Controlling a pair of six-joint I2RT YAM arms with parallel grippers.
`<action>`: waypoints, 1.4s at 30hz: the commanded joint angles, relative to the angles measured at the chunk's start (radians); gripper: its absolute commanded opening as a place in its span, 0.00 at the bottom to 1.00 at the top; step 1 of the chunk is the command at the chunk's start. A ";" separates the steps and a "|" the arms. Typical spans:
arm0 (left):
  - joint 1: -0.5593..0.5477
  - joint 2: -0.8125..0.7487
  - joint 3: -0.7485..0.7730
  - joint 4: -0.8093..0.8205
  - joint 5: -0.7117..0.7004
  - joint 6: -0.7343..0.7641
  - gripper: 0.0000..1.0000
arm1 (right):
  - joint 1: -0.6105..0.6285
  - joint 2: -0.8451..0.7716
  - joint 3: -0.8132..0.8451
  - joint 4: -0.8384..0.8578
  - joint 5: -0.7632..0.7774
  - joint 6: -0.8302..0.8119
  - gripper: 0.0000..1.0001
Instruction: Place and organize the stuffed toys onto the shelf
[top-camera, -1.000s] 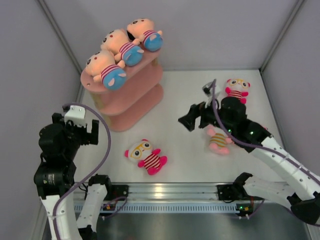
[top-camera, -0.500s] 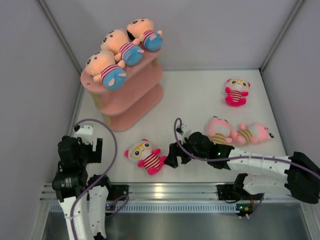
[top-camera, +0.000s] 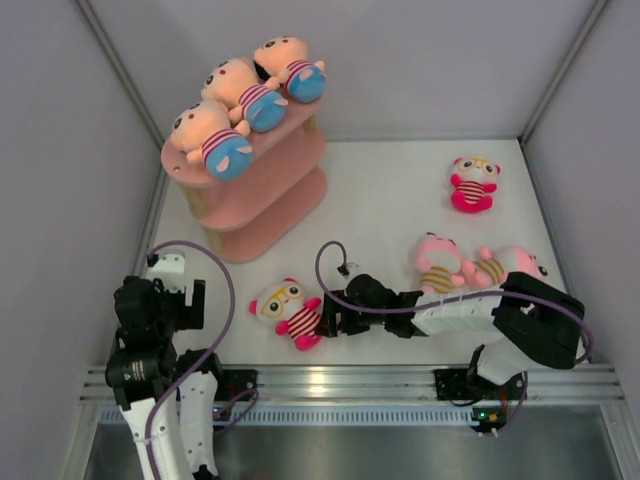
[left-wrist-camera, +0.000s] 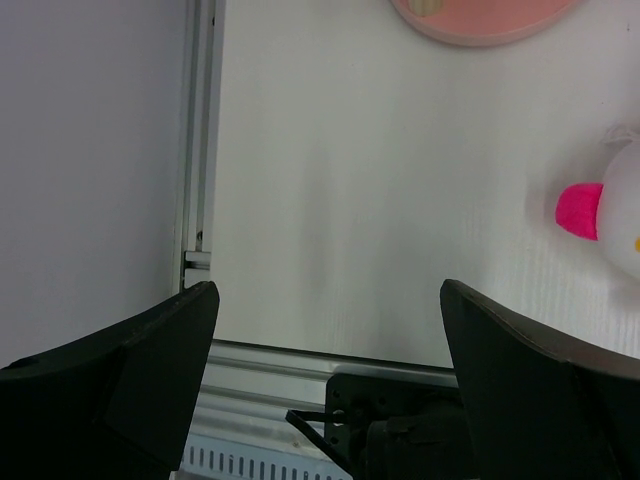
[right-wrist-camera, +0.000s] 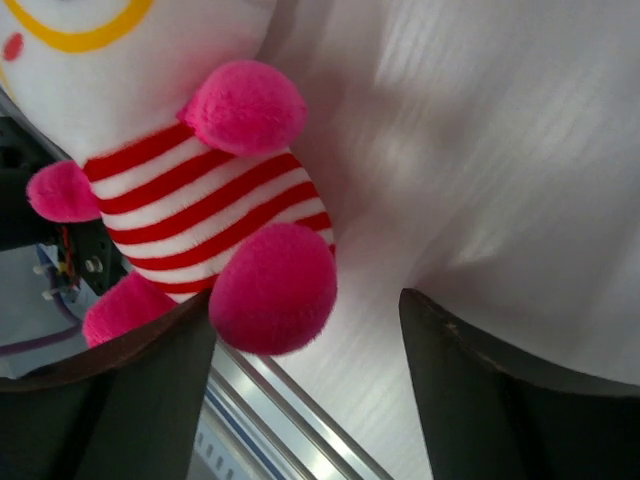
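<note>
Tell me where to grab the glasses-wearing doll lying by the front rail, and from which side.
Grip the glasses doll across its red-striped torso. It lies face up, head leftward, legs toward the right gripper, so come from the leg end, probably; the torso is narrower than the round head and should fit the open jaws.

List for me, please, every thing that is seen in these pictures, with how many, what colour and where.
shelf: one, pink, three tiers, back left of the table.
peach-headed toys: three, blue bottoms, lying on the shelf's top board.
white-faced toys: two, magenta bodies; one at the near middle, one back right.
pink toys: two, yellow stripes, side by side at the right.
table: one, white.
left fingers: two, black, open, over bare table, near left.
right fingers: two, black, open, at the near white-faced toy's legs.
</note>
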 joint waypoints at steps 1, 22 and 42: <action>0.010 0.012 0.020 0.061 0.024 -0.011 0.98 | 0.023 0.052 0.050 0.144 -0.015 0.042 0.70; 0.018 -0.031 -0.128 0.321 -0.152 -0.036 0.99 | 0.002 -0.285 0.324 -0.015 0.138 -0.407 0.00; -0.016 -0.051 -0.132 0.324 -0.156 -0.037 0.98 | -0.104 0.213 0.761 0.112 0.163 -0.239 0.00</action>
